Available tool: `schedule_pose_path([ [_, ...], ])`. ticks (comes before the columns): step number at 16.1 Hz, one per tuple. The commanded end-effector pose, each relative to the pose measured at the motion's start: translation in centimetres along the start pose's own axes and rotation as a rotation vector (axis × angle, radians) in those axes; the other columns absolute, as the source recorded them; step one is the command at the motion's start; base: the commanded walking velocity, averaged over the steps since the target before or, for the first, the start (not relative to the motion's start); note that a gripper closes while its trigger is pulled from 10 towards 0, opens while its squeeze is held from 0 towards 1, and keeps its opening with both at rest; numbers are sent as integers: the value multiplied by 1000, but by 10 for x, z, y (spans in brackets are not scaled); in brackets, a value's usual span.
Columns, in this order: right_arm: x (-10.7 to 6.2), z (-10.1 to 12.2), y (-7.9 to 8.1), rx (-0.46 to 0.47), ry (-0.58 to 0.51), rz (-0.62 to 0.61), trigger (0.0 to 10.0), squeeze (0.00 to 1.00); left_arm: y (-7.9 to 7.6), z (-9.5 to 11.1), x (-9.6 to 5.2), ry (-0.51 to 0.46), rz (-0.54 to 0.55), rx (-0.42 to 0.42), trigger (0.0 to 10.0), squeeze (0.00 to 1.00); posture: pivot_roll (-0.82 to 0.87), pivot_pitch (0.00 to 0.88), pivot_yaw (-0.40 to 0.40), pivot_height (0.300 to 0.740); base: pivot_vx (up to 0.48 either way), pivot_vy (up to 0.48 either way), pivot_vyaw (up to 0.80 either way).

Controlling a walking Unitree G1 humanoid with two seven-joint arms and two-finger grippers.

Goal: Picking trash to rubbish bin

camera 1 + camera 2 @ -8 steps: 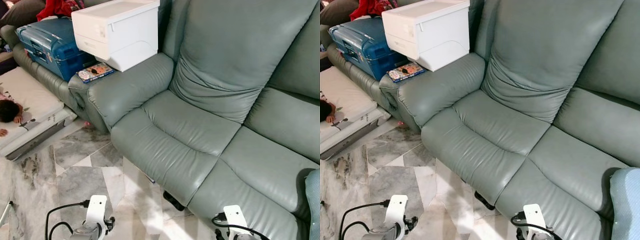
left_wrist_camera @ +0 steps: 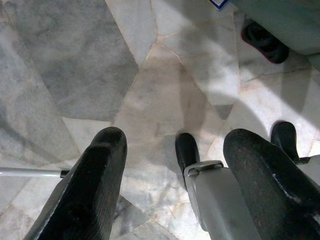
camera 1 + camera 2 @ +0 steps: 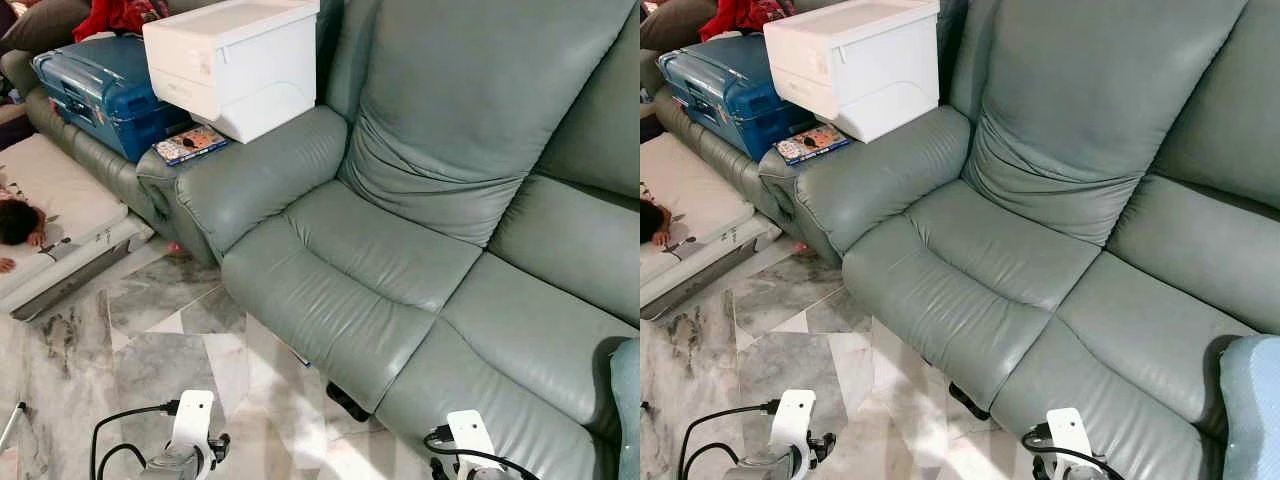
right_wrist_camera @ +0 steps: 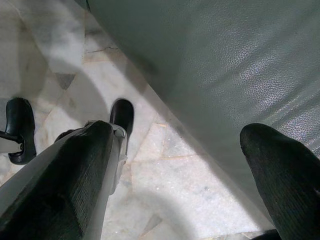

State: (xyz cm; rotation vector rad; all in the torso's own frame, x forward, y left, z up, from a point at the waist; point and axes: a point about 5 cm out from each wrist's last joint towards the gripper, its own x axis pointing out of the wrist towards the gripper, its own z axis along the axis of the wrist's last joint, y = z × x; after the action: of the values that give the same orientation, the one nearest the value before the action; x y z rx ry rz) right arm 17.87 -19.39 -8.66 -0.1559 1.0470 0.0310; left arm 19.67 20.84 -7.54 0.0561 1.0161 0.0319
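Note:
A small blue-and-white scrap (image 3: 301,359) lies on the marble floor at the foot of the grey-green sofa (image 3: 400,260); in the left wrist view it is the scrap (image 2: 218,4). A black object (image 3: 347,402) pokes out from under the sofa's front edge. My left gripper (image 2: 172,145) hangs low over the floor, open, with nothing between its fingers. My right gripper (image 4: 177,135) hangs beside the sofa's front, open and empty too. Both wrists (image 3: 190,440) sit at the bottom of the eye views.
A white storage box (image 3: 235,60) rests on the sofa's armrest, with a blue suitcase (image 3: 100,90) and a booklet (image 3: 190,145) next to it. At far left a person (image 3: 18,222) lies on a mattress (image 3: 60,215). Marble floor (image 3: 150,330) stretches before the sofa.

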Motion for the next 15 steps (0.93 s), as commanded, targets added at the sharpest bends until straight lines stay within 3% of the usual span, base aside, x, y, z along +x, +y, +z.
schedule_pose_path([
  [1, -1, 59, -30, 198, -135, -102, 10000, 0, 22, 31, -2, -73, 182, 116, 10000, 0, 83, 206, -18, 740, 0, 0, 0],
  [8, -1, 57, -32, 199, -134, -106, 10000, 0, 14, 31, 0, -74, 174, 117, 10000, 0, 83, 207, -19, 740, 0, 0, 0],
  [15, -1, 55, -36, 161, -122, -127, 10000, 0, 16, 31, 0, -75, 175, 117, 10000, 0, 82, 208, -17, 740, 0, 0, 0],
])
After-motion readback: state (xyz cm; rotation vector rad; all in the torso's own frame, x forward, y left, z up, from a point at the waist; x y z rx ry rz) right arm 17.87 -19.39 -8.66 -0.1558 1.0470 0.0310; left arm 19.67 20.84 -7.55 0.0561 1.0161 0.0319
